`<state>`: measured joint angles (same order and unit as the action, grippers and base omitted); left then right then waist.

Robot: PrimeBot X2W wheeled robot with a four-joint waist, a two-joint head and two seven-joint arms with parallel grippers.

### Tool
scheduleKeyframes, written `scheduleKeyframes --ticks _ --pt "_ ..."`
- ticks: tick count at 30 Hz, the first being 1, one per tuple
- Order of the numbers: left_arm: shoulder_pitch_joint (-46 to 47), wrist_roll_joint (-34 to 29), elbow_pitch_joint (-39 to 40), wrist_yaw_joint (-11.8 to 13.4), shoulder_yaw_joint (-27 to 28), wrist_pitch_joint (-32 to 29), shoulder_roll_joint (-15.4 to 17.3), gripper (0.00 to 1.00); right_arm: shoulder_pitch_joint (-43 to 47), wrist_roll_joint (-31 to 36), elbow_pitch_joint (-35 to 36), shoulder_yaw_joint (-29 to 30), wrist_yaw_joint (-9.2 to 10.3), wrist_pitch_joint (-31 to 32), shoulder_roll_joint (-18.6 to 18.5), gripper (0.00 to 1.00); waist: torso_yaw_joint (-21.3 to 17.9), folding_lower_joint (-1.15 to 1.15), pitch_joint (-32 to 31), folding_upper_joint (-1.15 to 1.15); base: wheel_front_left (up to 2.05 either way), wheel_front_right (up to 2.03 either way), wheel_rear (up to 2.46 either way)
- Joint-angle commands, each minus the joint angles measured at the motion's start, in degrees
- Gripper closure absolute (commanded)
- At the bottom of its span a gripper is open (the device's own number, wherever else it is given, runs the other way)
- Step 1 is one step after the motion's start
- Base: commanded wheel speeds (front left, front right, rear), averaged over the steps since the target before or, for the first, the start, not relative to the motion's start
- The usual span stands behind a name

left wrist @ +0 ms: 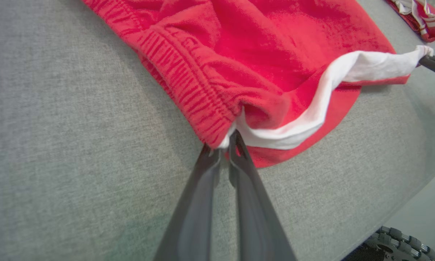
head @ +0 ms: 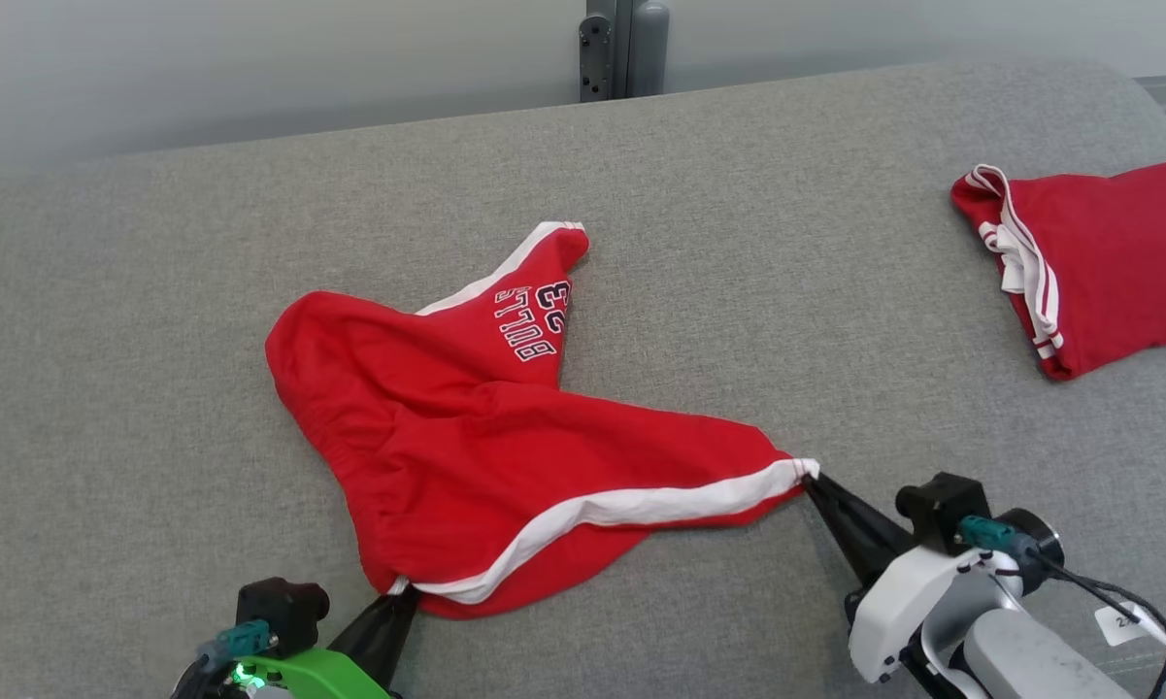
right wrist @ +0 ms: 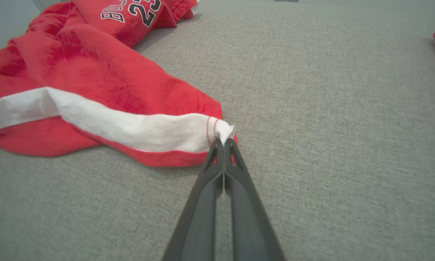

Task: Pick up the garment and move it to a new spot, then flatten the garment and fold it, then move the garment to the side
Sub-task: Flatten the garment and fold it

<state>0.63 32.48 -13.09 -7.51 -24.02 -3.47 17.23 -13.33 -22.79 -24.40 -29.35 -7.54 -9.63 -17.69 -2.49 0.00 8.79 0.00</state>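
Note:
The garment is a pair of red shorts with white side stripes and a printed "23", lying crumpled on the grey cushioned surface. My left gripper is shut on the waistband corner where the white stripe ends. My right gripper is shut on the hem corner of the near leg, at the white stripe's other end. The white stripe runs between the two grips. The other leg points away from me with its print showing.
A second red garment with white stripes lies folded at the far right of the surface. A grey post stands behind the far edge. The near edge of the surface drops away in the left wrist view.

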Motion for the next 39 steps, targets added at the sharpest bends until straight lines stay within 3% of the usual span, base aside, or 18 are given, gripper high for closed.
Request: scheduleKeyframes --ticks 1,5,10,14,17,19,22,25,30,33,39 --pt "0.1 1.2 1.5 0.0 -0.2 0.1 1.0 1.00 -0.6 -0.8 1.3 0.5 0.11 -0.5 -1.1 1.00 -0.3 0.00 -0.4 0.00 0.00 0.00 0.00" --pt "-1.6 6.1 10.9 0.0 1.0 -0.9 3.0 1.00 1.6 -4.6 8.7 2.9 0.11 -0.4 -4.8 1.00 -0.9 0.00 -0.4 0.00 0.00 0.00 0.00" --pt "0.3 12.7 31.5 0.3 3.7 -6.8 7.6 1.00 4.4 -11.9 26.6 11.7 0.11 2.8 -11.4 1.00 -0.7 0.00 3.1 0.00 0.00 0.00 0.00" --pt "9.2 17.3 42.8 2.3 7.5 -15.8 11.2 1.00 0.7 -17.5 39.2 19.8 0.07 8.8 -16.1 1.00 -1.0 0.00 9.4 0.00 0.00 0.00 0.00" --pt "21.2 21.2 44.3 3.6 8.6 -24.0 12.8 1.00 -6.5 -20.2 42.7 23.4 0.07 14.5 -18.6 1.00 -0.7 0.00 15.2 0.00 0.00 0.00 0.00" --pt "30.7 22.8 41.9 4.1 8.2 -28.9 13.2 1.00 -13.2 -21.1 42.4 24.3 0.07 17.8 -20.4 1.00 -0.1 0.00 18.9 0.00 0.00 0.00 0.00" --pt "47.0 22.5 33.8 5.2 7.4 -33.9 11.0 1.00 -25.9 -20.7 39.0 24.4 0.07 21.6 -21.1 1.00 0.8 0.00 24.6 0.00 0.00 0.00 0.00" --pt "61.9 19.1 22.3 5.9 6.2 -34.8 8.0 1.00 -39.9 -19.4 32.7 23.0 0.08 23.5 -18.1 1.00 1.1 0.00 28.5 0.00 0.00 0.00 0.00" --pt "80.8 10.9 3.7 6.8 4.6 -29.4 3.1 1.00 -60.6 -13.6 18.6 20.9 0.11 22.3 -12.7 1.00 0.8 0.00 32.7 0.00 0.00 0.00 0.00" --pt "89.4 5.9 -5.5 6.2 3.8 -22.1 0.8 1.00 -70.5 -8.2 11.0 21.2 0.12 18.4 -9.3 1.00 0.3 0.00 35.4 0.00 0.00 0.00 0.00" --pt "96.6 0.6 -18.6 4.0 1.3 -10.2 -2.7 1.00 -78.8 -2.6 0.3 20.6 0.11 9.2 -4.6 1.00 -0.1 0.00 37.4 0.00 0.00 0.00 0.00"
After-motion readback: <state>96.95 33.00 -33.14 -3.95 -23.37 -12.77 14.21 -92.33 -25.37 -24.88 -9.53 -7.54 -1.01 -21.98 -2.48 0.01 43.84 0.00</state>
